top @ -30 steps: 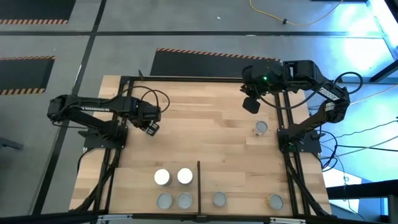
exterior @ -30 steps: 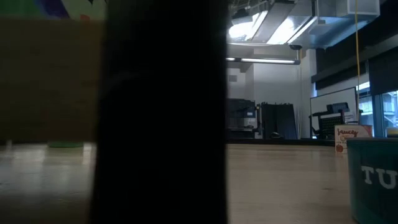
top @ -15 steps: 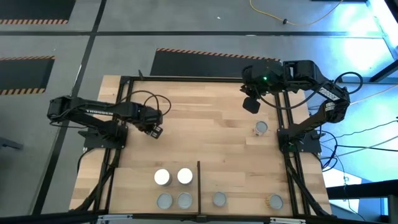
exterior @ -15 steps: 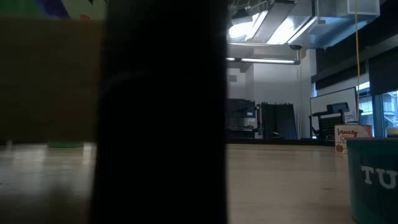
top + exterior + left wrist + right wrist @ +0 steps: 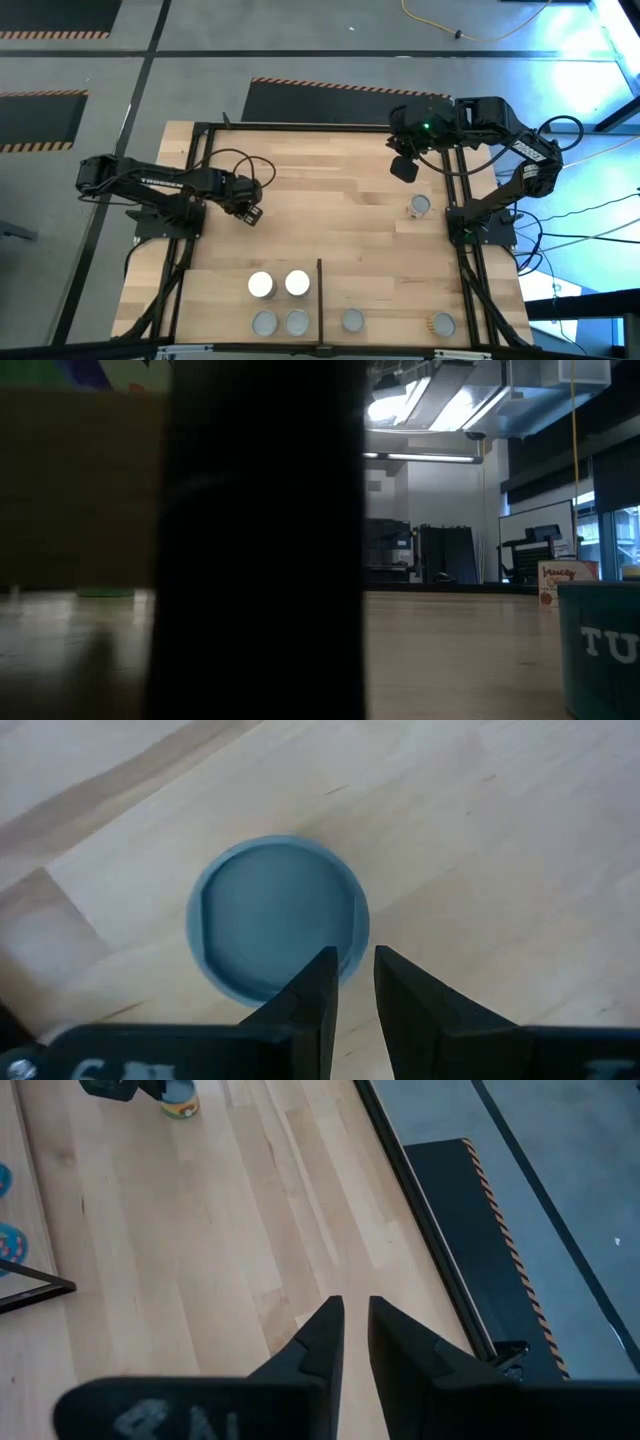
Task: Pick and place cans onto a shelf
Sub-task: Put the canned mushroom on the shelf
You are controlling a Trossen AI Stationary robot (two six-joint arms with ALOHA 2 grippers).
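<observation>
A can with a blue-grey top (image 5: pixel 270 910) stands upright on the wooden tabletop at the left; the right wrist view shows it far off as a can (image 5: pixel 180 1100). My left gripper (image 5: pixel 250 213) hangs over it, pointing steeply down, hiding it in the high view. Its fingertips (image 5: pixel 356 960) are shut with only a slit between them, near the can's rim; I see no touch. My right gripper (image 5: pixel 403 168) waits raised at the far right, shut (image 5: pixel 356 1305). One grey-topped can (image 5: pixel 420 206) stands near it.
At the near edge lies the shelf (image 5: pixel 390 300) with its black divider bar (image 5: pixel 320 295). On it stand two white-topped cans (image 5: pixel 261 285), several grey-topped ones (image 5: pixel 352 320), one of them with a tan side (image 5: pixel 443 324). A dark upright shape (image 5: pixel 260 540) blocks about a third of the low view.
My left gripper has come down toward the can on the table's left and tipped to point more steeply downward, shifting slightly toward the near edge. Its fingers have kept the same gap.
</observation>
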